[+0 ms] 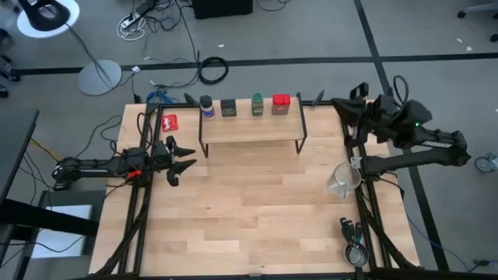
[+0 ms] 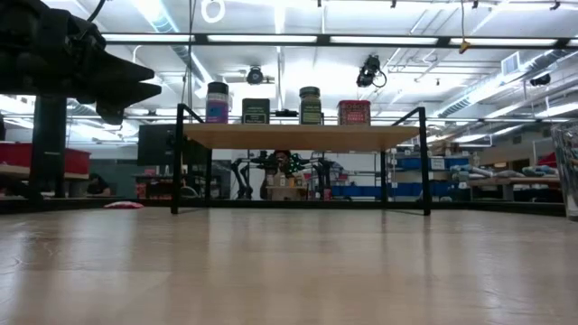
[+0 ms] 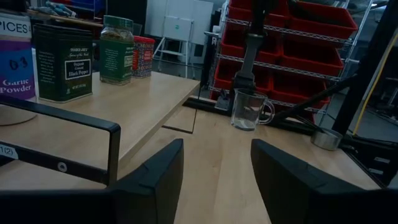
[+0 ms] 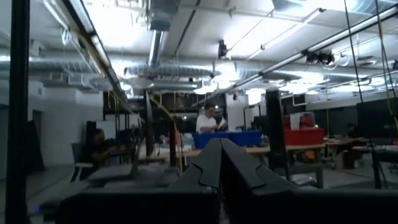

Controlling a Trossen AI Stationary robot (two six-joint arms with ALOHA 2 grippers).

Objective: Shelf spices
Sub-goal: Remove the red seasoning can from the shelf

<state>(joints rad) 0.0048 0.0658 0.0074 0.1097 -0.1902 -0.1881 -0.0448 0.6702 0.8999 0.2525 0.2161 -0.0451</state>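
All four spices [image 1: 243, 106] stand along the shelf [image 1: 250, 131], so the job looks done; left gripper [image 1: 185, 161] spread empty; right gripper [image 4: 221, 163] pressed together, moving high at the right

Left end effector [image 1: 187, 161] spread; right end effector [image 4: 219, 163] closed.

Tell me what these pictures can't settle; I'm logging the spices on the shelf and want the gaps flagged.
- Blue-capped jar: cut off by the left wrist view's edge.
- Red tin, green jar: labels too small in the high view.
- Red-and-white packet: print too small.
- Right gripper: its view shows only the room.
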